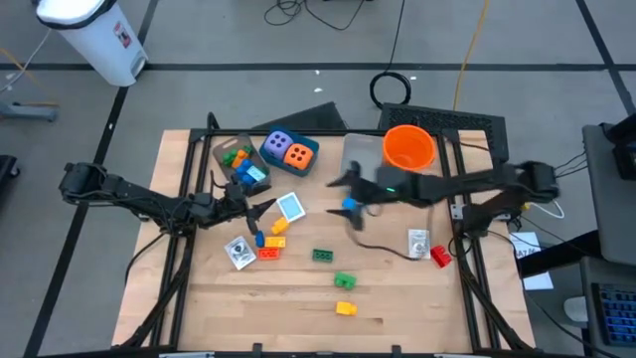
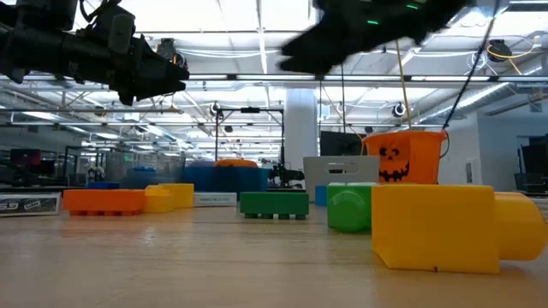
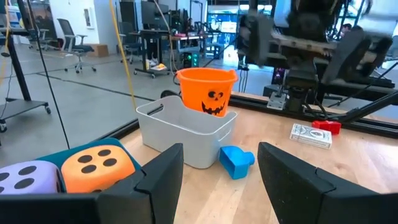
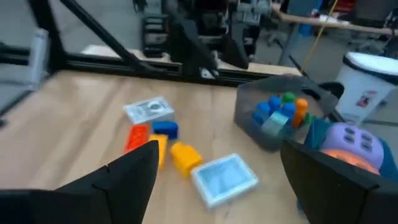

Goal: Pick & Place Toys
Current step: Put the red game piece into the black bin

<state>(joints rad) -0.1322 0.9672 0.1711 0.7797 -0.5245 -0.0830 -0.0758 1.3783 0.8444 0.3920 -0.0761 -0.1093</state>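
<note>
Toys lie scattered on the wooden table: a blue brick [image 1: 348, 206], a pale card [image 1: 289, 206], yellow [image 1: 277, 226], orange [image 1: 269, 252] and green [image 1: 322, 256] bricks. A purple die [image 1: 279, 145] and an orange die [image 1: 299, 154] rest on a teal box. My left gripper [image 1: 263, 209] hangs level and open near the card, nothing between its fingers [image 3: 163, 168]. My right gripper [image 1: 350, 189], blurred, hovers open above the blue brick, by the grey box [image 1: 356, 157]. In the right wrist view it [image 4: 219, 146] faces the card [image 4: 224, 177] and holds nothing.
An orange bucket [image 1: 408, 147] stands at the far right behind the grey box. A clear tub [image 1: 237, 162] of bricks sits at the far left. A card deck [image 1: 418, 242] and a red brick [image 1: 440, 257] lie at the right. More bricks [image 1: 345, 308] lie toward the near edge.
</note>
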